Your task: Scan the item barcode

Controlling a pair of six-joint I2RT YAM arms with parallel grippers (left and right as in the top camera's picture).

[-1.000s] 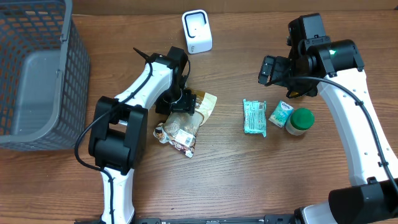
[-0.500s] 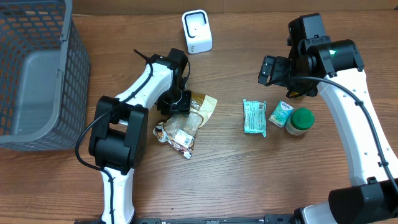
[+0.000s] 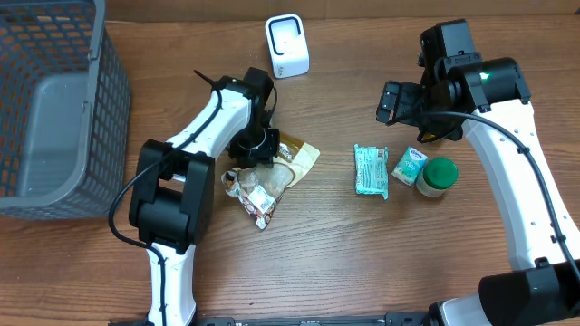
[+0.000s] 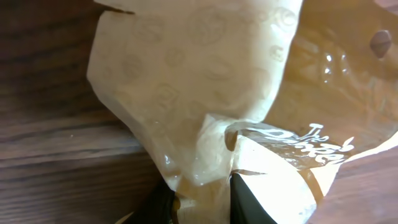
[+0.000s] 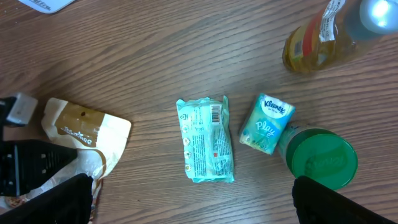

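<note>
The bag (image 3: 297, 154) lies on the desk (image 3: 362, 254) left of centre. Its long axis runs slantwise from far right to near left, past the left gripper (image 3: 259, 145), which is clamped on its crumpled near edge. The scanner (image 3: 286, 45) stands beyond it at the desk's far edge, so the left arm is much the nearer. The right gripper (image 3: 391, 101) hangs well apart, fingers wide, holding nothing.

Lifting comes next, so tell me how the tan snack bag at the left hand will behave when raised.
Likely floppy: the tan snack bag is thin film, creased and puckered where the left hand pinches it. Probably light, since it looks flat. Its glossy surface may slip, and the free end could droop.
</note>
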